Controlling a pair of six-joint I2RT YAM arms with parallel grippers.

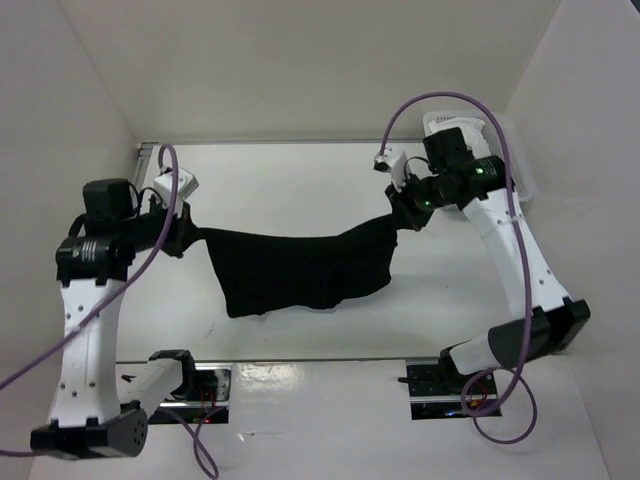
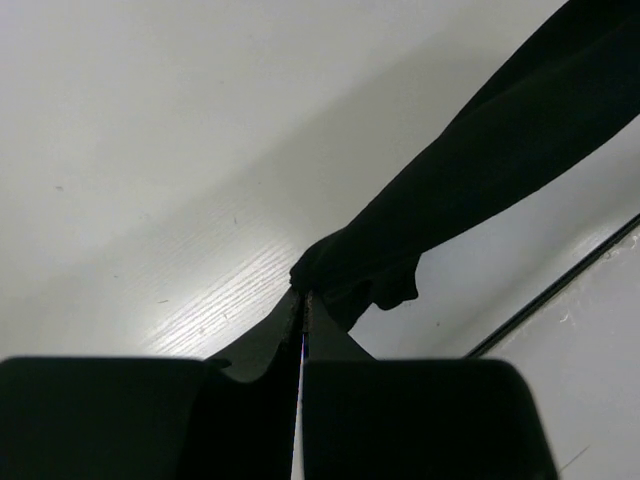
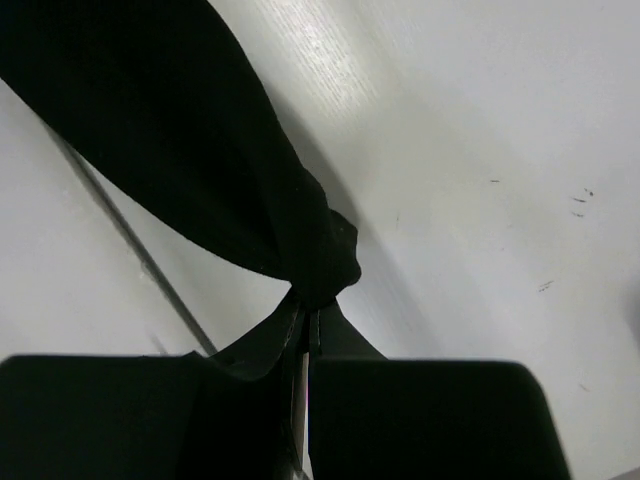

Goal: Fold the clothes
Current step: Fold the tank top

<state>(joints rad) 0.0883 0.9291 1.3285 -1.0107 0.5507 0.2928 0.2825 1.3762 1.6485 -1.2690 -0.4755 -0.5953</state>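
Black top [image 1: 300, 270] hangs stretched between left gripper [image 1: 188, 236] and right gripper [image 1: 405, 215], each clenched on one bunched end.

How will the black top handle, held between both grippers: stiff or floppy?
Probably very floppy: the black top sags in a curve between the left gripper and right gripper. Likely light: small pinched corners seem to carry it.

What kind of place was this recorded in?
Likely a lab test booth, not a home: plain white walls enclose a white table, and two robot arms hold a black top between them.
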